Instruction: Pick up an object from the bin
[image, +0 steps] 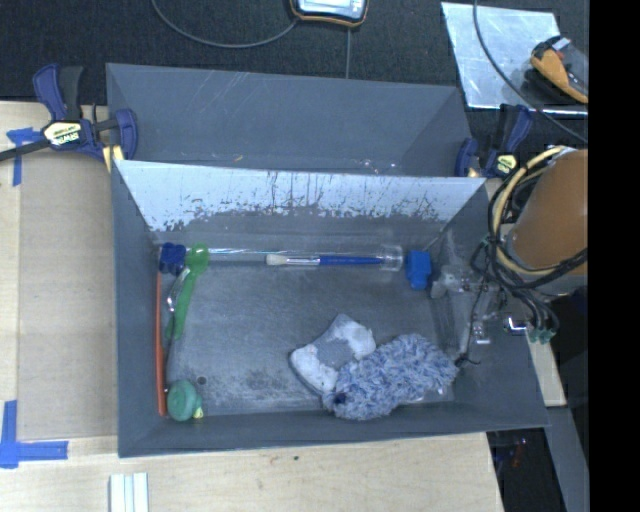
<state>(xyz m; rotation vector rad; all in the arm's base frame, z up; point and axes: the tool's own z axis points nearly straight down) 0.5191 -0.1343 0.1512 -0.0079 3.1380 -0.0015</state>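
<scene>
My gripper (472, 335) hangs by the bin's right wall, just above the right end of a blue-and-white fuzzy cloth (395, 376) on the bin floor. Nothing shows in its grasp. A crumpled white cloth (328, 357) lies against the fuzzy cloth's left side. A small blue block (418, 269) sits up and to the left of the gripper, at the right end of a clear tube holding a blue-handled brush (320, 260).
Along the left wall lie an orange rod (158, 340), a green long-handled thing (185, 290) with a blue piece (171, 257) at its top, and a green ball (183, 401) in the front left corner. The arm's cables and orange cover sit over the right rim.
</scene>
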